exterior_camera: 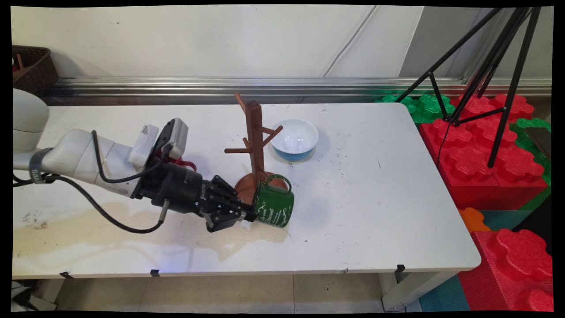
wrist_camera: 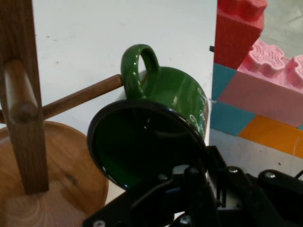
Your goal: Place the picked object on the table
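tool: clamped on green mug rim, mug tipped sideways, handle level with peg of wooden mug tree just beyond; blue bowl farther off.

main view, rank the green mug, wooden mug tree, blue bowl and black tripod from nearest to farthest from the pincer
1. Green mug: tipped on its side, its rim held in the pincer.
2. Wooden mug tree: just behind the mug, base beside it.
3. Blue bowl: farther back, right of the tree.
4. Black tripod: off the table, far right, standing on red blocks.
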{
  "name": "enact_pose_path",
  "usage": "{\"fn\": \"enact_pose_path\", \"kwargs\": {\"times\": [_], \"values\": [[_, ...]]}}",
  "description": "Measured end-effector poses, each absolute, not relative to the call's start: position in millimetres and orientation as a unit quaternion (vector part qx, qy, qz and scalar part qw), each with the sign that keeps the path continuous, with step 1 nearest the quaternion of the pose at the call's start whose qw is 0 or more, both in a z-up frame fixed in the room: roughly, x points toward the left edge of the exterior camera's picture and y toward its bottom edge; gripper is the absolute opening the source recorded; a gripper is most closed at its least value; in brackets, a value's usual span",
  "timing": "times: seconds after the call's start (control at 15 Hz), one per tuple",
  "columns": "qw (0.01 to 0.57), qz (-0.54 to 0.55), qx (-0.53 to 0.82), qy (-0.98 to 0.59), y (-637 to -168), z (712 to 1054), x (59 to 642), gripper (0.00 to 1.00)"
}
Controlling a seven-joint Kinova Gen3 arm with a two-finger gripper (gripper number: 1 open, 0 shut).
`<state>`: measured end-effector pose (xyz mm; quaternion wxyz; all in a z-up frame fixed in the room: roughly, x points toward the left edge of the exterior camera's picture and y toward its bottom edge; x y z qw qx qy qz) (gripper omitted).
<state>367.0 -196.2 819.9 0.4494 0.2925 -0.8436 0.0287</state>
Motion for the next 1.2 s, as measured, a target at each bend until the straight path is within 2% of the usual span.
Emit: {"fn": "enact_pose_path", "kwargs": {"times": [1.2], "values": [[0.415, 0.024, 0.231, -0.88, -191.4, 854.1, 420.6, 0.0]]}}
